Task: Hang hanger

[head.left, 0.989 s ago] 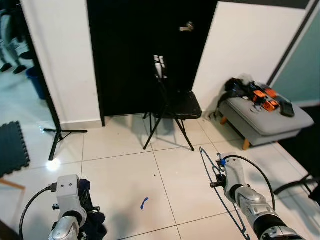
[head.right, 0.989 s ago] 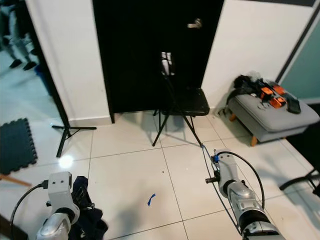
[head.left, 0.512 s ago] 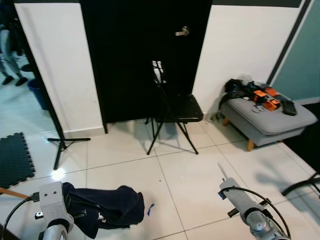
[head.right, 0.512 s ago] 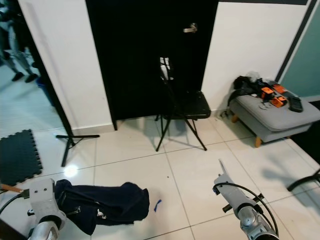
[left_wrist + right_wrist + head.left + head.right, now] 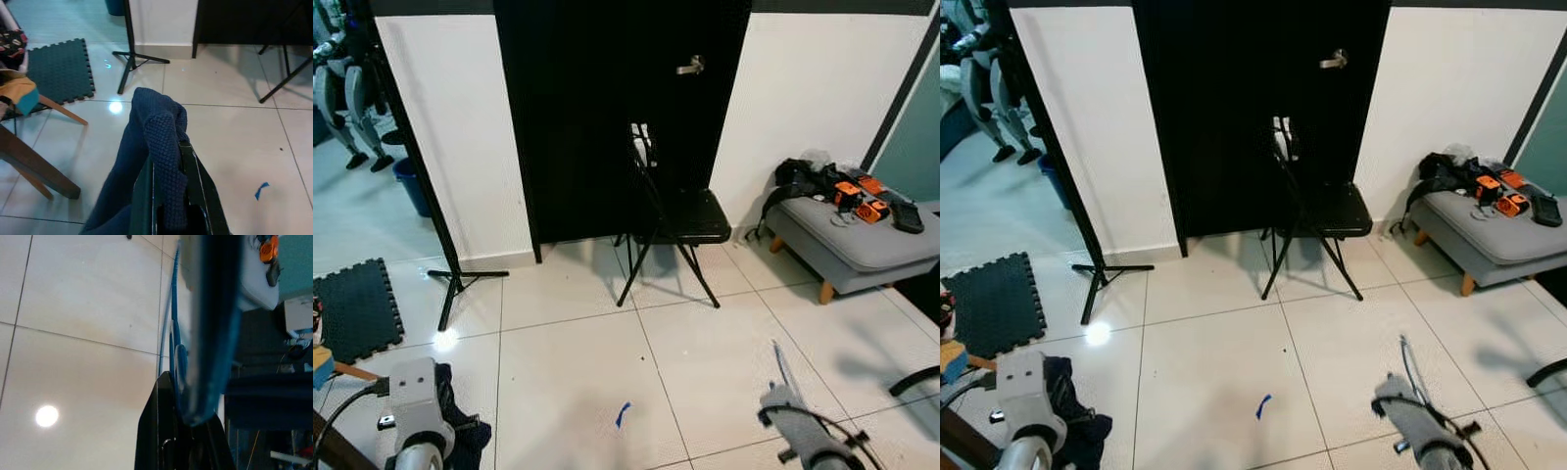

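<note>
Still early: right gripper clenched on the blue hanger, left gripper pinching the navy garment, nothing hung, no rail ahead.

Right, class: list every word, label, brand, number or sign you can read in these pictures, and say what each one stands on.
None can be read: no legible text shows anywhere.
The white patch on the folding chair back: too blurred to tell whether it is a label.
The orange items on the grey bench: too small.

Black folding chair before dark door, grey ottoman nearby
</note>
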`<state>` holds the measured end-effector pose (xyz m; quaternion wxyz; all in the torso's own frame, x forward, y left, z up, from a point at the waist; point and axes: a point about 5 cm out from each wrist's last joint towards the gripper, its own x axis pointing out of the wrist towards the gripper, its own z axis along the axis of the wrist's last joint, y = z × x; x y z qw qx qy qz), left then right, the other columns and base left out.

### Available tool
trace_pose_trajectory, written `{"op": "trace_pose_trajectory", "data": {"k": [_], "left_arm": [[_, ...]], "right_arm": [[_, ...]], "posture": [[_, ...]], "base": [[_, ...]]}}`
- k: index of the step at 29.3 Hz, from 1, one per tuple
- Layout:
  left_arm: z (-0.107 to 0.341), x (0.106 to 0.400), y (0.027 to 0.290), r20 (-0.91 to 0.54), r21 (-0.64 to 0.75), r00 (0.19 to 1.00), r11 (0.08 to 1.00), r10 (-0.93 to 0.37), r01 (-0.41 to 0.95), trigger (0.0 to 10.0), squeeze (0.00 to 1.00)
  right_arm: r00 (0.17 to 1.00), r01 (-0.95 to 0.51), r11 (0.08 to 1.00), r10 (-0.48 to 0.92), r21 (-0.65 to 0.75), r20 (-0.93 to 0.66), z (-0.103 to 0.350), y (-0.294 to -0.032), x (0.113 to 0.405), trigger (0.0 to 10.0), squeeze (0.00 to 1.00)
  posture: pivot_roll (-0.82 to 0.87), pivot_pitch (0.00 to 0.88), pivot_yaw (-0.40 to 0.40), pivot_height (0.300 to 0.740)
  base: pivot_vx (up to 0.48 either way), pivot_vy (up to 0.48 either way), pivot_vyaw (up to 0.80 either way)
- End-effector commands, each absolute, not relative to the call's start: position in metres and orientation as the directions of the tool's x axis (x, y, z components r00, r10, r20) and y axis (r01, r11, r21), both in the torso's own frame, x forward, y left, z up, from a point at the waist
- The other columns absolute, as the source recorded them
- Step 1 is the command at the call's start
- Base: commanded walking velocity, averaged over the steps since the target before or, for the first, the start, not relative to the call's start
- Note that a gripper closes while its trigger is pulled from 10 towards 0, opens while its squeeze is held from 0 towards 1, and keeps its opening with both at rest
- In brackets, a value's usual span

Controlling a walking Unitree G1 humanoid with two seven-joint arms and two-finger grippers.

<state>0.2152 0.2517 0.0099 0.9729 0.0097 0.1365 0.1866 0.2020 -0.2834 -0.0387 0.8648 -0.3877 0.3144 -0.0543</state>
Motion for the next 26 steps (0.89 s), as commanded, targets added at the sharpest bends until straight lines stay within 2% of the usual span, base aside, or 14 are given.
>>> {"op": "trace_pose_trajectory", "data": {"k": [1, 2, 4, 6, 8, 11, 17, 26], "left_arm": [[0.014, 0.216, 0.250, -0.230, 0.079, 0.903, 0.932, 0.363, -0.355, 10.0, 0.00], [0.015, 0.215, 0.249, -0.226, 0.077, 0.904, 0.932, 0.362, -0.354, 10.0, 0.00], [0.015, 0.215, 0.249, -0.226, 0.077, 0.904, 0.932, 0.362, -0.354, 10.0, 0.00], [0.015, 0.216, 0.248, -0.223, 0.073, 0.906, 0.932, 0.361, -0.354, 10.0, 0.00], [0.015, 0.217, 0.248, -0.223, 0.070, 0.906, 0.933, 0.360, -0.354, 10.0, 0.00], [0.014, 0.219, 0.248, -0.228, 0.060, 0.904, 0.932, 0.360, -0.356, 10.0, 0.00], [0.018, 0.220, 0.246, -0.214, 0.059, 0.908, 0.933, 0.360, -0.356, 10.0, 0.00], [0.022, 0.215, 0.244, -0.200, 0.064, 0.912, 0.934, 0.357, -0.352, 10.0, 0.00]], "right_arm": [[0.810, -0.119, 0.702, -0.341, -0.702, -0.478, -0.032, -0.285, 0.211, 10.0, 0.00], [0.825, -0.105, 0.698, -0.336, -0.709, -0.454, -0.023, -0.288, 0.225, 10.0, 0.00], [0.825, -0.105, 0.698, -0.336, -0.709, -0.454, -0.023, -0.288, 0.225, 10.0, 0.00], [0.849, -0.076, 0.689, -0.334, -0.721, -0.410, -0.005, -0.295, 0.244, 10.0, 0.00], [0.856, -0.066, 0.686, -0.334, -0.724, -0.394, 0.001, -0.300, 0.247, 10.0, 0.00], [0.868, -0.047, 0.682, -0.334, -0.730, -0.368, 0.001, -0.304, 0.241, 10.0, 0.00], [0.871, -0.043, 0.680, -0.334, -0.732, -0.361, -0.006, -0.306, 0.225, 10.0, 0.00], [0.869, -0.049, 0.683, -0.331, -0.729, -0.369, -0.003, -0.307, 0.232, 10.0, 0.00]], "posture": [[-0.10, 0.006, -0.023, 0.740], [-0.09, 0.008, -0.019, 0.740], [-0.09, 0.008, -0.019, 0.740], [-0.11, 0.012, 0.010, 0.740], [-0.11, 0.012, 0.010, 0.740], [-0.15, 0.000, 0.043, 0.740], [-0.10, 0.004, 0.016, 0.740], [-0.09, 0.020, 0.016, 0.740]], "base": [[0.000, 0.000, 0.00], [0.000, 0.000, 0.00], [0.000, 0.000, 0.00], [0.000, 0.000, 0.00], [0.000, 0.000, 0.00], [0.000, 0.000, 0.00], [0.000, 0.000, 0.00], [0.000, 0.000, 0.00]]}}
